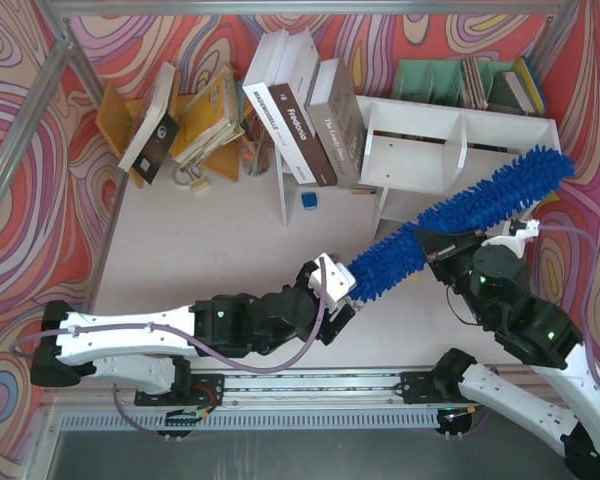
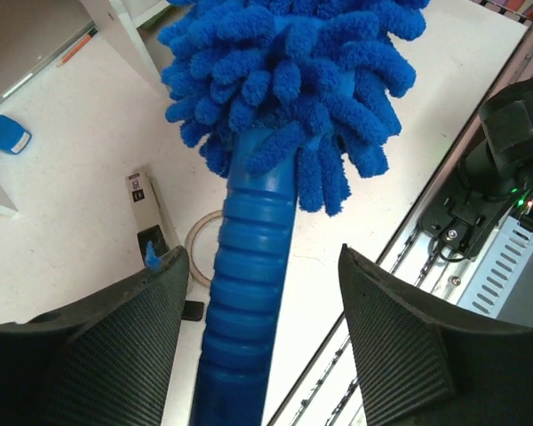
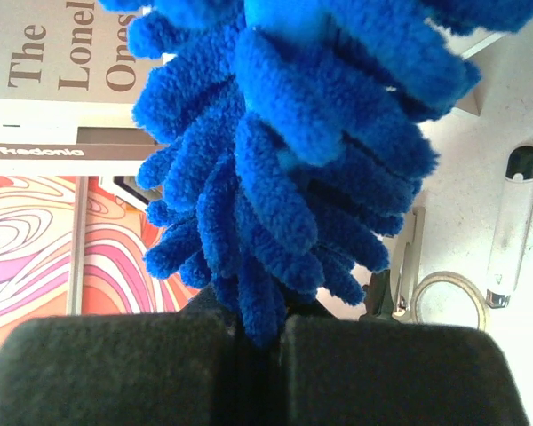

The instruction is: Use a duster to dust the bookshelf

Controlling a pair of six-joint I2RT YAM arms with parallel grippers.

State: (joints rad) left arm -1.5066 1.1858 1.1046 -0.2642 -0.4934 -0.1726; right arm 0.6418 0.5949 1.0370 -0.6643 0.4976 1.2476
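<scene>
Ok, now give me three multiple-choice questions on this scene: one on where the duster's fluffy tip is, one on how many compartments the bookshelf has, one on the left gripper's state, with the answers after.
1. Where is the fluffy tip of the duster?
A) at the right end of the bookshelf
B) at its left end
C) nowhere near it

2. How many compartments does the bookshelf show?
A) one
B) two
C) four

3. How does the left gripper stand at the duster's handle?
A) shut on it
B) open, a finger on either side
C) shut, away from it

Answers:
1 A: the top view shows the blue tip crossing the shelf's right side.
2 C: vertical dividers and a horizontal shelf split it.
3 B: the left wrist view shows gaps between the handle and both fingers.
</scene>
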